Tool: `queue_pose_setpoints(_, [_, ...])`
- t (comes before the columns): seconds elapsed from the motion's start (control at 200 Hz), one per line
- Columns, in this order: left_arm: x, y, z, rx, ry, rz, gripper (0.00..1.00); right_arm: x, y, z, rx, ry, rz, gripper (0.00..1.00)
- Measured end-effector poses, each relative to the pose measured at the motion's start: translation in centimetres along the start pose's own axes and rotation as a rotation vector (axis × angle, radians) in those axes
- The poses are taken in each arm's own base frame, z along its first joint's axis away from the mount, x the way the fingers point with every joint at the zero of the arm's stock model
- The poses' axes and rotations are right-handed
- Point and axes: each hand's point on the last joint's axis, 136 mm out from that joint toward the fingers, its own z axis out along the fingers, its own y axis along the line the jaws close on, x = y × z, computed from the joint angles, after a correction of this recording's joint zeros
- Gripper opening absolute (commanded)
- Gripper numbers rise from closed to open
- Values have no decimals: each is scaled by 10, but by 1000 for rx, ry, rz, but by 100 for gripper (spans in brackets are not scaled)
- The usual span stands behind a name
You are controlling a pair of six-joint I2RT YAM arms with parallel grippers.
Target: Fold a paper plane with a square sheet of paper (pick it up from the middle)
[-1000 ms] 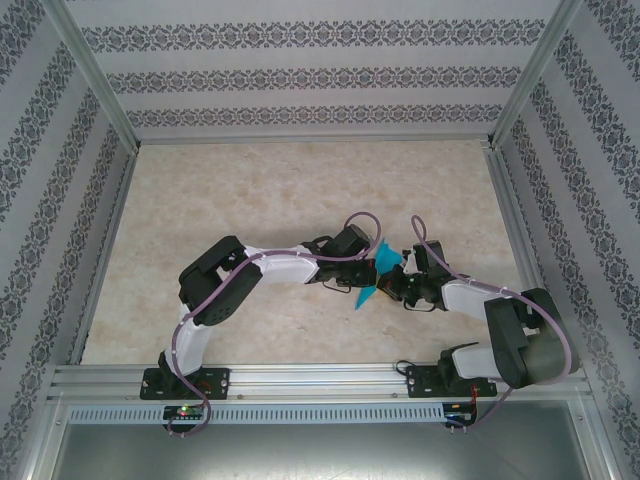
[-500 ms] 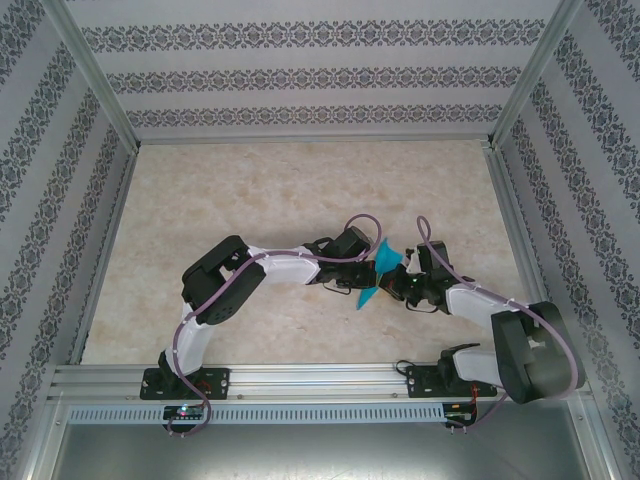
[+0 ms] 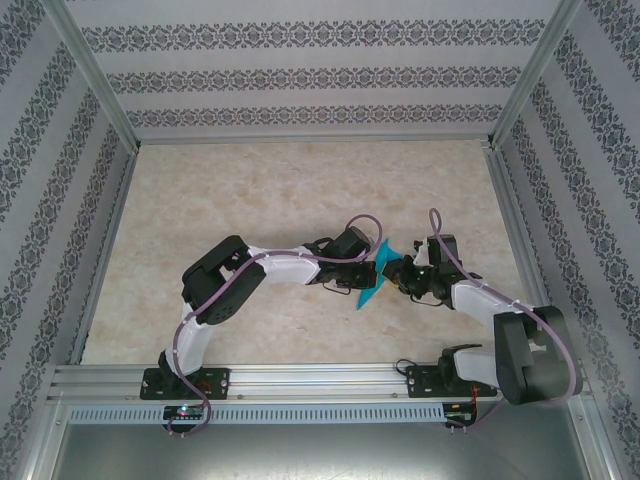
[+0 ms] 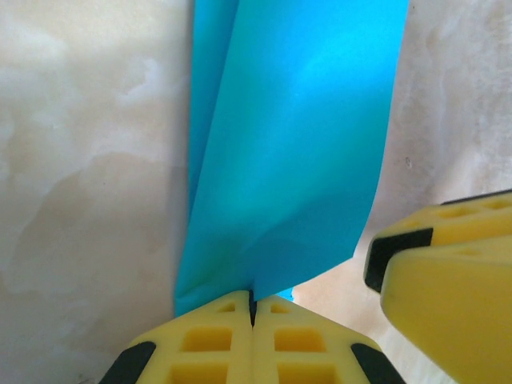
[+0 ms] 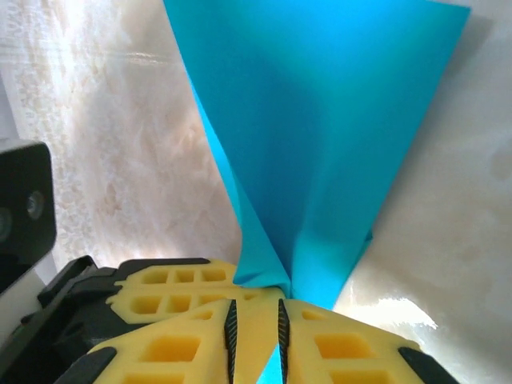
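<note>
**Item:** turquoise paper, part-folded, its creased layers fanning away from both grippers. You find it between the two arms, over the middle of the table.

**Left gripper**: pads pressed flat together on the paper's lower edge, as a second ago.

**Right gripper**: its wrist has swung a little farther from the near edge. Its jaws now stand clearly apart, with the paper's fold beyond their tips. It no longer pinches.

**Reading:** probably a release or regrip on the right, so the left grip alone may be carrying the fold.
</note>
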Motion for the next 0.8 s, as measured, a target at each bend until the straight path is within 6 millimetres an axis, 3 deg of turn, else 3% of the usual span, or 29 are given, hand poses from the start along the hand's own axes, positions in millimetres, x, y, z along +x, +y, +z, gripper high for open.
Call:
queue_pose_setpoints(0.455, [2,-6,0,33,13,42,18,-6,-3,8,1,30,39,28])
queue_pose_setpoints(0.799, [4,-10,0,57,26,60,26,-2,-9,11,21,53,39,19])
